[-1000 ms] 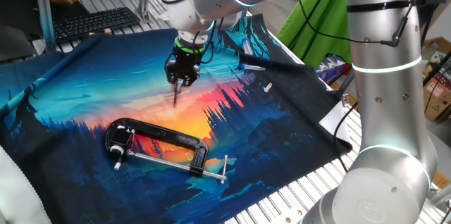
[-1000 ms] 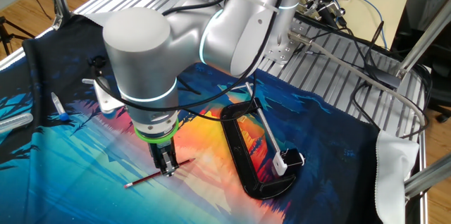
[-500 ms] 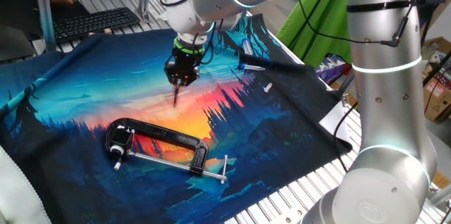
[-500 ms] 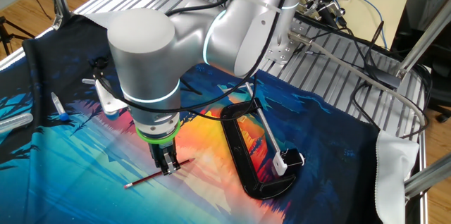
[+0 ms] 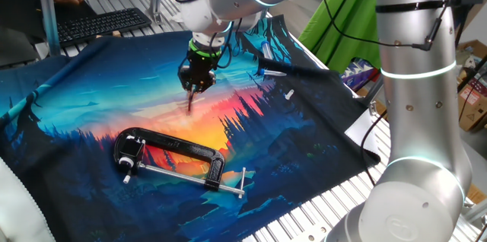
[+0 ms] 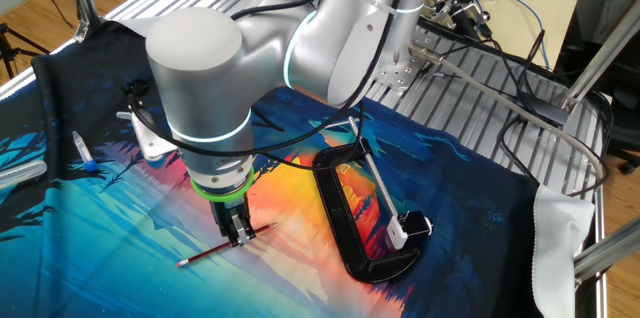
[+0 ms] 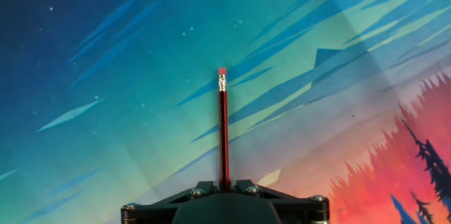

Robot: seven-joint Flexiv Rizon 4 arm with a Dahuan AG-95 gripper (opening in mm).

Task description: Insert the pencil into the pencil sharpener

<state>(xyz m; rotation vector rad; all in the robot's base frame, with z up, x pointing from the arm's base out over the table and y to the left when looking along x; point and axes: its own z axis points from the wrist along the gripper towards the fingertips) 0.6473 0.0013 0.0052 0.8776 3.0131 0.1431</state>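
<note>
The pencil (image 7: 223, 125) is a thin dark red stick with a small pink eraser end. My gripper (image 7: 224, 184) is shut on it, and the pencil sticks out forward between the closed fingers. In one fixed view the gripper (image 5: 195, 84) stands over the orange middle of the mat with the pencil (image 5: 189, 103) pointing down from it. In the other fixed view the gripper (image 6: 238, 237) holds the pencil (image 6: 205, 252) low over the mat, slanted. I cannot tell whether its tip touches the cloth. I cannot pick out the pencil sharpener with certainty.
A black C-clamp (image 5: 173, 156) with a silver screw rod lies in front of the gripper; it also shows in the other fixed view (image 6: 345, 220). A dark object (image 5: 272, 67) and a small white piece (image 5: 289, 93) lie at the mat's back right. A blue-tipped pen (image 6: 84, 154) lies at the left.
The arm's upper body shifted slightly back and forth. The gripper and the pencil stay in almost the same place, but the fingers have closed further.
</note>
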